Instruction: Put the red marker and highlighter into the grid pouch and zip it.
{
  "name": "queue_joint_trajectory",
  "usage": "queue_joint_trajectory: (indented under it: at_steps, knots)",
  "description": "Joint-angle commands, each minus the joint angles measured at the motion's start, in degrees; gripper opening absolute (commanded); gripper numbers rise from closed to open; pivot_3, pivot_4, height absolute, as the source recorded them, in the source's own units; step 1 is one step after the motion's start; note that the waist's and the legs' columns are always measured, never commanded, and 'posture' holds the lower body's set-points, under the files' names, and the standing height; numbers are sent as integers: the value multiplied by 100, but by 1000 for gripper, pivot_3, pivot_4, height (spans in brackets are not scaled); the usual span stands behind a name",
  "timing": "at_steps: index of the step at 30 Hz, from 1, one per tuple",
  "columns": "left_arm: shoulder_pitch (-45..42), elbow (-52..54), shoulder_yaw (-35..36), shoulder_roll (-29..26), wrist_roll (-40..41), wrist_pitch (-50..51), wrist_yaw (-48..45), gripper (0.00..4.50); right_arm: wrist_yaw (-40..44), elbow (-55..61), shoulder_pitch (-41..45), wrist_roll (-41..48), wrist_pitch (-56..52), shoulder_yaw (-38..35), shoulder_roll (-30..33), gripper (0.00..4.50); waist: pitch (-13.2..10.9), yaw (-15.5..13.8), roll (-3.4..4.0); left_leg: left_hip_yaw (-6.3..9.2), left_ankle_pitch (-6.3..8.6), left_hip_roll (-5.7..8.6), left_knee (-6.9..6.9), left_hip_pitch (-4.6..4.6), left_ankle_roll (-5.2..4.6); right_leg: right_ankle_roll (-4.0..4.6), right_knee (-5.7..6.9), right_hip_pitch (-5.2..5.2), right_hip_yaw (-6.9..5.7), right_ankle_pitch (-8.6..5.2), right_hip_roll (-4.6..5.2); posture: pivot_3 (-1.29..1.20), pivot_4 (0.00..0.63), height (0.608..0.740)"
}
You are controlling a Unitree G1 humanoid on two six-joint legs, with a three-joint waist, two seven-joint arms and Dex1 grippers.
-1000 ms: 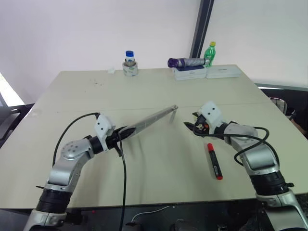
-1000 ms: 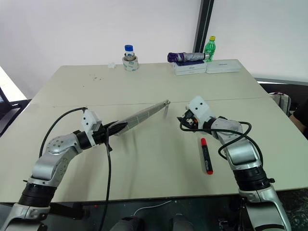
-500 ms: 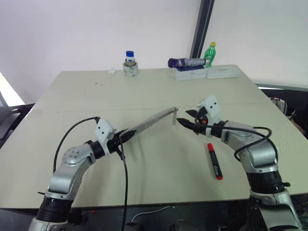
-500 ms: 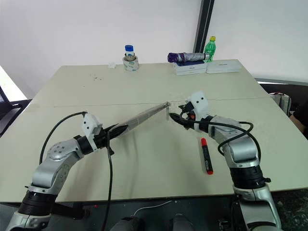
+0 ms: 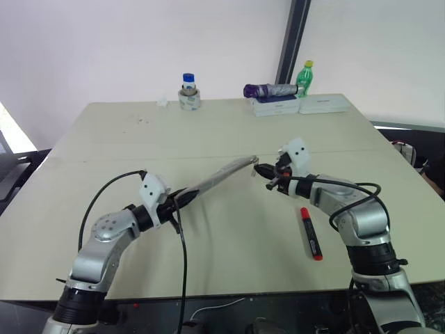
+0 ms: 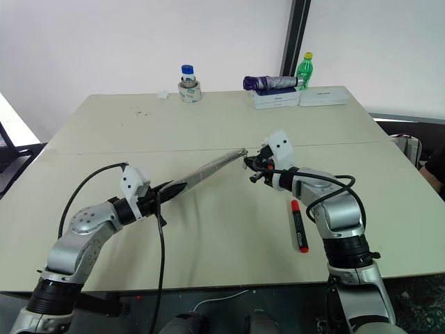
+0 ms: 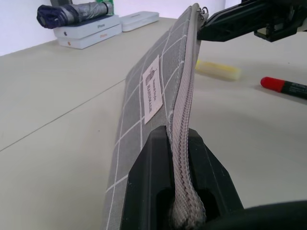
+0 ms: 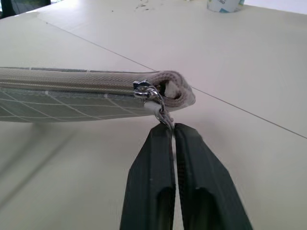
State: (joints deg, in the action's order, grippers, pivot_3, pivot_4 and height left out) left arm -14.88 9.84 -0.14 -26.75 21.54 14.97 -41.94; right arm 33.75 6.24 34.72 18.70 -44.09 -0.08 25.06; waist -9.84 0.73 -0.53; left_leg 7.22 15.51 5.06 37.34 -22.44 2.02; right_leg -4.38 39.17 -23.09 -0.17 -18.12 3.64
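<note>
While left gripper (image 7: 184, 191) clamps grid pouch (image 7: 158, 91) end, right gripper (image 8: 171, 132) pinches zipper pull (image 8: 163, 114); thin tab could slip out, zipper stays closed.

Setting: a large beige table (image 5: 229, 132) with a fine seam running across its width, standing before a plain white wall (image 5: 139, 42). A dark vertical post (image 5: 290, 38) divides the wall behind the far edge. Along that edge stand a blue-capped jar (image 5: 188, 92), a green bottle (image 5: 304, 76), a folded purple umbrella (image 5: 268, 90) and flat white boxes (image 5: 299, 105). Even, diffuse light
</note>
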Motion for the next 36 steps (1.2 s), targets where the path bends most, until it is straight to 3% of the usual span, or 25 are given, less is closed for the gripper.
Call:
queue_joint_trajectory:
  at_steps: [1,18,28,36]
  knots:
    - [-74,293,-82,137,-69,125,232,0,-130,219,220,15,-40,66,-106,89,0,0,0,0,0,0,0,0,0,0,0,0,0,0,0,0,150,740]
    - [-157,588,-628,762,-409,447,781,0,49,1333,181,362,-716,848,-303,89,0,-7,0,0,0,0,0,0,0,0,0,0,0,0,0,0,150,740]
    - [-326,488,-771,1054,-542,486,967,0,798,2193,-38,687,-853,1468,174,89,0,-9,-1,0,0,1,0,0,0,0,-1,1,0,0,0,0,150,740]
    - [-365,454,-752,1118,-561,484,983,0,783,2279,-68,622,-806,1529,199,89,0,-9,-1,1,0,1,-1,0,0,0,-1,0,0,0,0,0,150,740]
